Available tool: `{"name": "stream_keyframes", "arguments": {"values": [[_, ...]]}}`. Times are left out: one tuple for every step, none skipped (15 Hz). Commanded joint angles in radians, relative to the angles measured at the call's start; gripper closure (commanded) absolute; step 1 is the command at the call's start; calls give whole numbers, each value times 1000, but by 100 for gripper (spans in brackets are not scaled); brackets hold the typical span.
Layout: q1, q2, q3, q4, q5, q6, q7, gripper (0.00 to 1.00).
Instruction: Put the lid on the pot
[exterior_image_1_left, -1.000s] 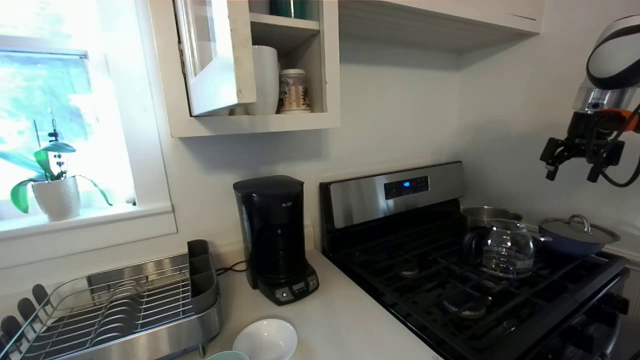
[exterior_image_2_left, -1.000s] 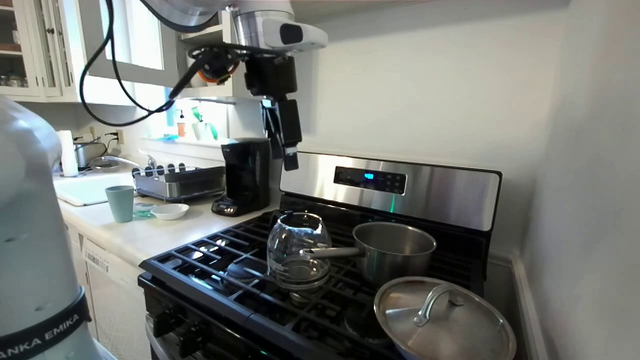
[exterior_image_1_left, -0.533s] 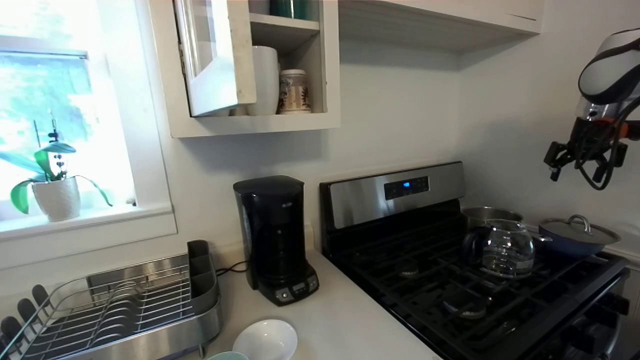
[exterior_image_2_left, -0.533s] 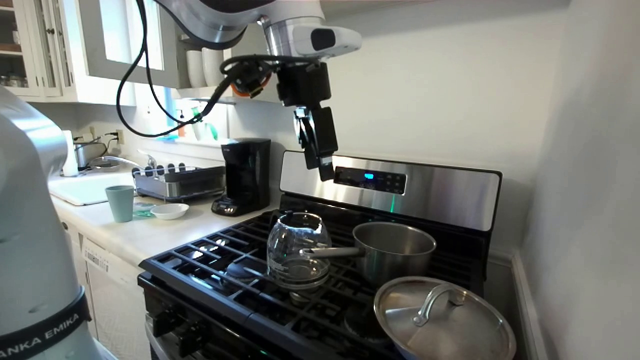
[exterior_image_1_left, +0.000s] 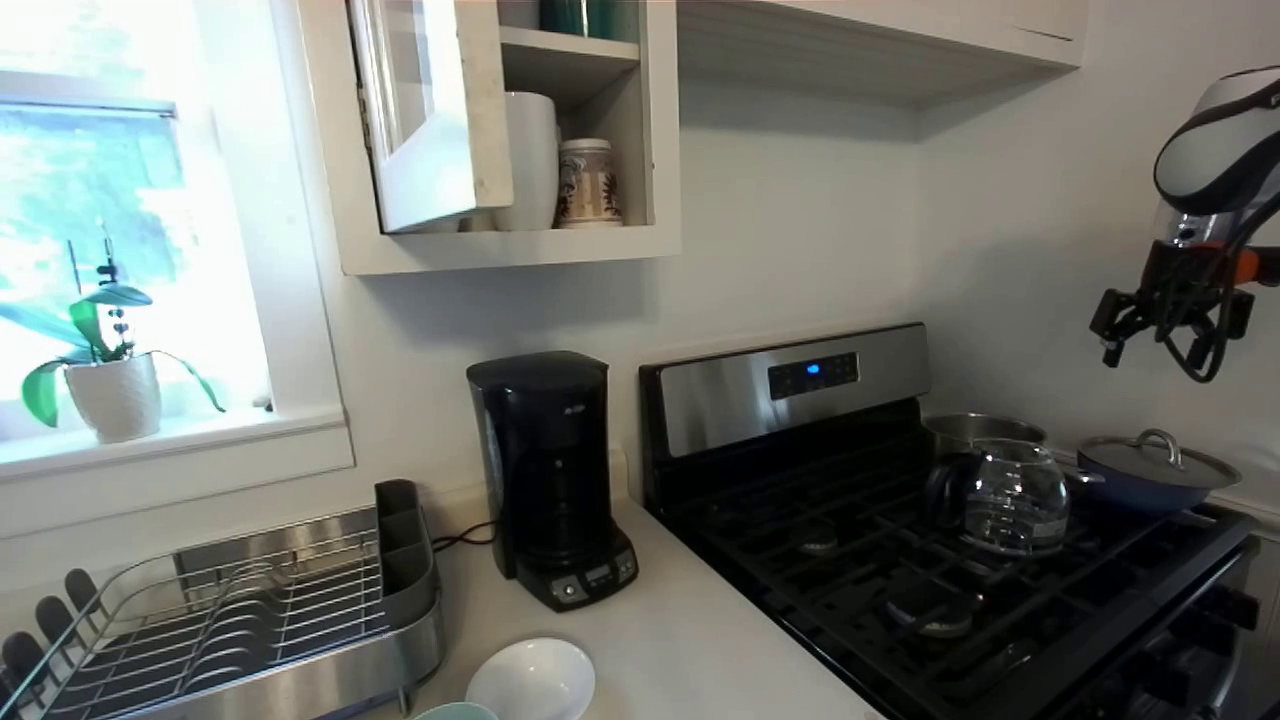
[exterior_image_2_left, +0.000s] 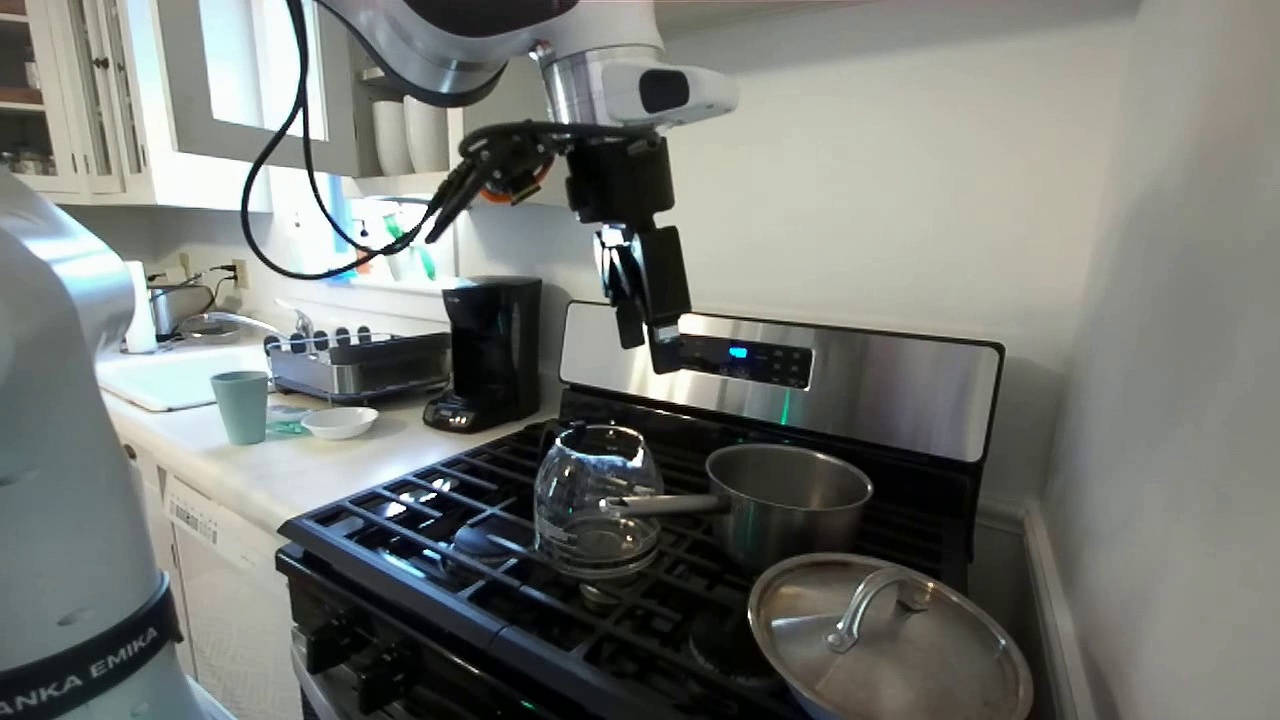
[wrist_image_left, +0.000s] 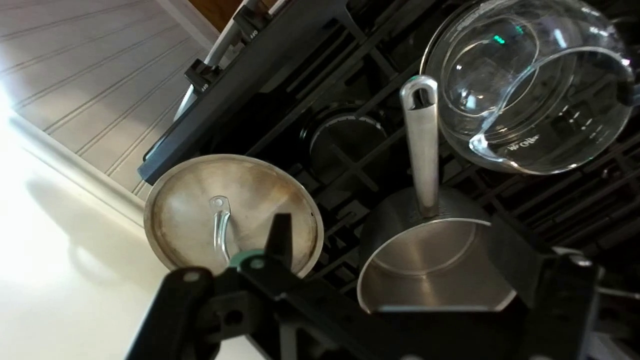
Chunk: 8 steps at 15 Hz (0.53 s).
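Observation:
The round greyish metal lid (exterior_image_2_left: 940, 650) with its arched handle lies on the dark blue pan (exterior_image_1_left: 1145, 488) at the stove's end near the side wall. The lid also shows in the wrist view (wrist_image_left: 180, 220). The silver pot (exterior_image_2_left: 790, 520) stands uncovered beside it; its hollow inside shows in the wrist view (wrist_image_left: 425, 255). The pot is partly behind the carafe in an exterior view (exterior_image_1_left: 985, 430). My gripper (exterior_image_2_left: 648, 352) is open and empty, well above the stove. In the wrist view (wrist_image_left: 390, 222) one finger overlaps the lid's edge and the other overlaps the pot's rim.
A glass carafe (exterior_image_2_left: 597, 510) stands on the stove grate, close to the pot's handle (exterior_image_2_left: 665, 505). The stove's back panel (exterior_image_2_left: 900, 385) rises behind the pot. A side wall (exterior_image_2_left: 1150, 400) bounds the lid's side. A black coffee maker (exterior_image_1_left: 540, 470) stands on the counter.
My arm and open gripper have moved lower and, in an exterior view, to the right toward the pot; the motion is smaller over the last half second. Lid, pot and carafe have not moved.

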Motion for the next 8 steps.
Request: {"name": "stream_keyframes", "arguments": {"values": [[8, 156, -66, 95, -17, 48, -103, 0], [12, 191, -85, 121, -7, 46, -131, 0], [14, 222, -100, 145, -2, 49, -153, 0], [17, 254, -119, 169, 2, 39, -185, 0], [16, 286, -133, 188, 1, 51, -201, 0], [18, 320, -148, 207, 4, 53, -218, 0], [20, 357, -163, 227, 7, 59, -237, 0], [21, 386, -174, 241, 9, 59, -254, 0]]}}
